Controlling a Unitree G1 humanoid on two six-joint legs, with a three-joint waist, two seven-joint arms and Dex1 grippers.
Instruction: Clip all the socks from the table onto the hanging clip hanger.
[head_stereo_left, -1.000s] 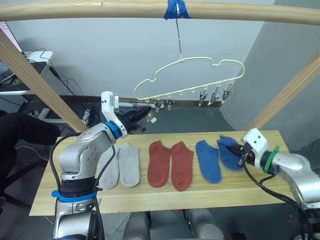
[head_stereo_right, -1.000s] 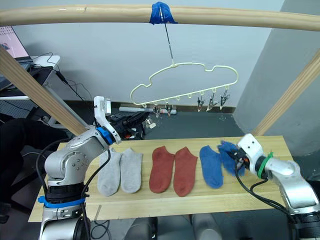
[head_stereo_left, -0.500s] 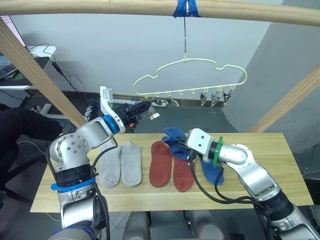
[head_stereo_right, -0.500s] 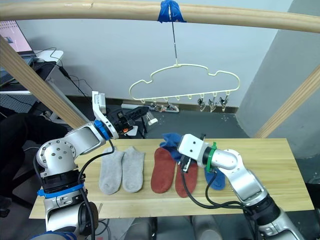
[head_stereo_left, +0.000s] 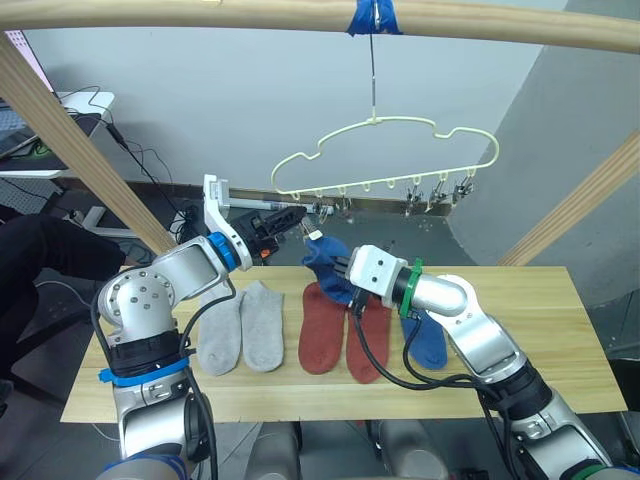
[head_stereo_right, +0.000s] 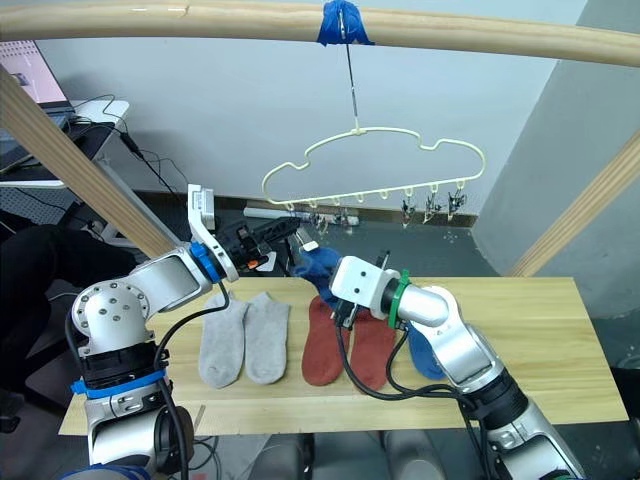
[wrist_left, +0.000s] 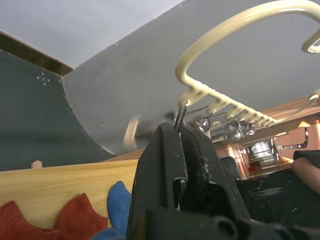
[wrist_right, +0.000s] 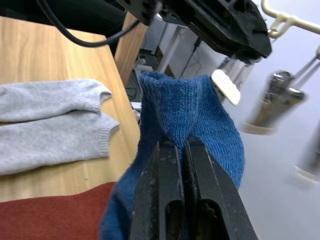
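Up off the table (head_stereo_left: 520, 330), right hand (wrist_right: 181, 146) pinches blue sock (wrist_right: 200, 120).

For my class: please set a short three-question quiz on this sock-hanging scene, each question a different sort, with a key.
1. True or false: the right hand holds a blue sock.
2. How many socks still lie flat on the table?
3. What does the left hand pinch: A) a clip on the clip hanger, B) a grey sock, C) nothing?

Key: 1 true; 2 five; 3 A.
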